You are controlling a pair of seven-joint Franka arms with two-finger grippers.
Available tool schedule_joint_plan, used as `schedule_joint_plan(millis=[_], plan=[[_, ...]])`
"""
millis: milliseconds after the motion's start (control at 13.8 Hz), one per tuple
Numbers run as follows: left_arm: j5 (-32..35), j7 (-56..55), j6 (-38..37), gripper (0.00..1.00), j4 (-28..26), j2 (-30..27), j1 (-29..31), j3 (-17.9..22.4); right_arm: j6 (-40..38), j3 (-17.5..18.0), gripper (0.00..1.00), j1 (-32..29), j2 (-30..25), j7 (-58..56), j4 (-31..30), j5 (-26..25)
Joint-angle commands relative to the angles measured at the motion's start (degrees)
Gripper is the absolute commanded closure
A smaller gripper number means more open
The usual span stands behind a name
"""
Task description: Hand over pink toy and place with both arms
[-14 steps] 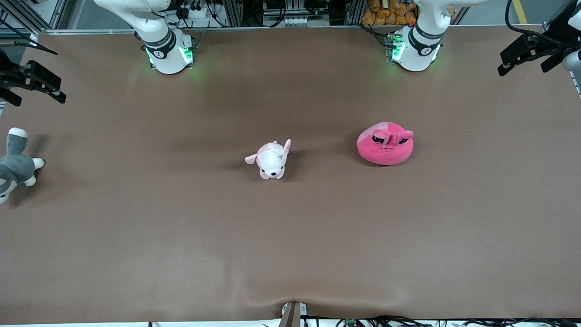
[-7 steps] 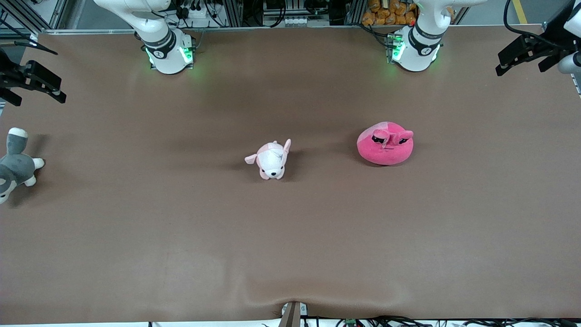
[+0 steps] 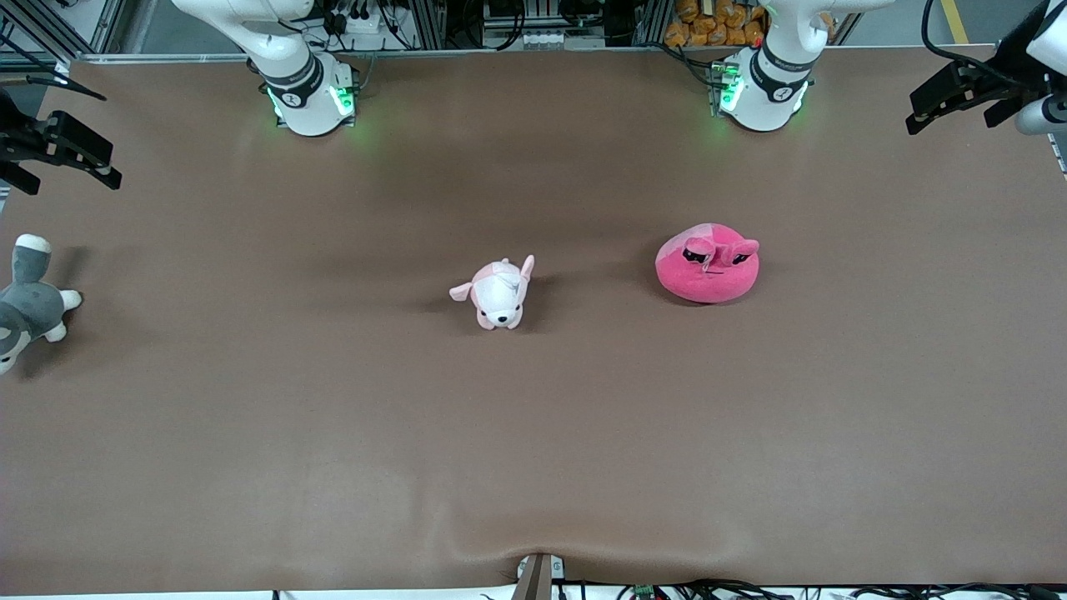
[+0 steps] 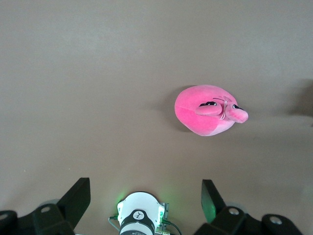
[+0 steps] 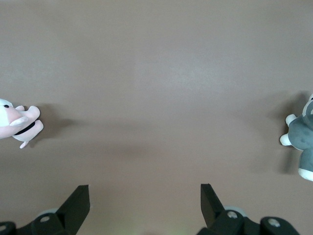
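The pink toy (image 3: 708, 268) is a hot-pink round plush with floppy ears. It sits on the brown table toward the left arm's end, nearer to the front camera than the left arm's base. It also shows in the left wrist view (image 4: 208, 110). My left gripper (image 3: 950, 115) is open and empty, high in the air over the table's edge at the left arm's end, well apart from the toy; it also shows in its own wrist view (image 4: 145, 191). My right gripper (image 3: 71, 173) is open and empty, up over the right arm's end of the table, and also shows in its wrist view (image 5: 145, 196).
A small pale pink-and-white puppy plush (image 3: 498, 293) lies mid-table, beside the pink toy toward the right arm's end. A grey-and-white plush animal (image 3: 25, 304) lies at the table's edge at the right arm's end. The left arm's base (image 4: 139, 215) shows between the left fingers.
My left gripper has shifted slightly in the air, a little toward the table's middle and the robots' side. The right arm and the plush toys have not moved.
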Motion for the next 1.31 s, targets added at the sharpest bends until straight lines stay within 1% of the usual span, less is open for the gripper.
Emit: schedule_joint_plan(millis=[0,871,1016,1234], plan=[[0.4,-0.8,-1.1,0.00,0.9,0.3,-0.2,-0.3,-0.8,0.2,0.00,-0.7,0.3,-1.0,1.0,0.7],[0.4,-2.4,-1.1,0.00,0.5,1.1,-0.1,-0.3,-0.8,0.2,0.00,-0.8,0.3,-1.1,0.9,0.7],[0.4,-7.2,-1.1,0.00,-0.1,1.1,-0.1,-0.4,-0.9,0.1,0.00,-0.7,0.3,-1.2,0.9,0.7],[0.3,-8.4,-0.7,0.00,-1.3,1.1,0.0,-0.4,-1.0,0.1,0.00,-0.7,0.3,-1.2,0.9,0.7]])
